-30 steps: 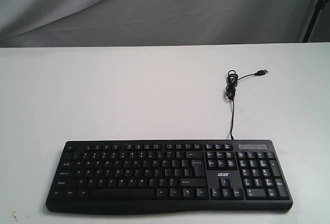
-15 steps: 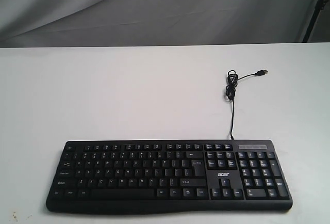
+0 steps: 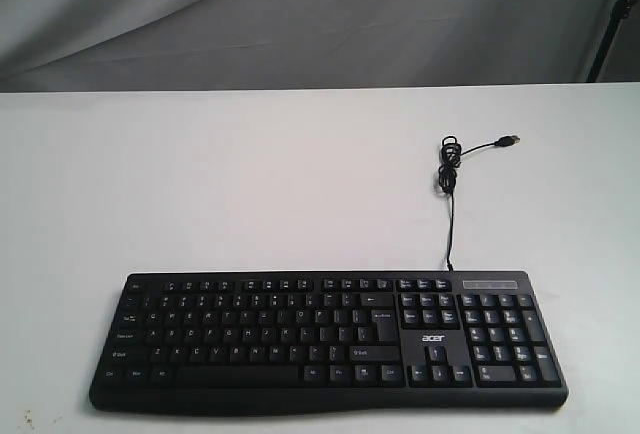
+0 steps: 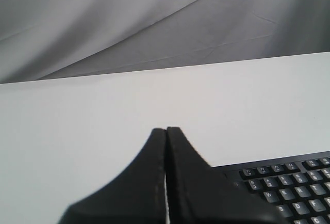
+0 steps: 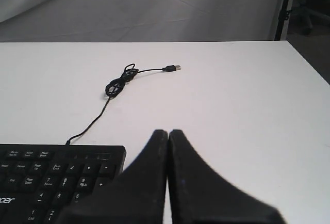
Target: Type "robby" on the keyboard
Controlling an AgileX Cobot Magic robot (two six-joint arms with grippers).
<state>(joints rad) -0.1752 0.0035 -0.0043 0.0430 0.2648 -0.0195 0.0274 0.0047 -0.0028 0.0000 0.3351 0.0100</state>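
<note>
The black full-size keyboard (image 3: pixel 328 339) with white legends and an acer logo lies along the near edge of the white table (image 3: pixel 250 184). Neither arm shows in the exterior view. In the left wrist view my left gripper (image 4: pixel 166 129) is shut with nothing in it, beside the keyboard's left end (image 4: pixel 289 188). My right gripper (image 5: pixel 168 131) is shut and empty too, just off the number pad corner (image 5: pixel 77 175) of the keyboard.
The keyboard's thin black cable (image 3: pixel 449 179) runs away from its back edge to a small coil, ending in a loose USB plug (image 3: pixel 510 141). Grey cloth (image 3: pixel 300 14) hangs behind the table. A dark stand (image 5: pixel 282 7) is past the right table edge.
</note>
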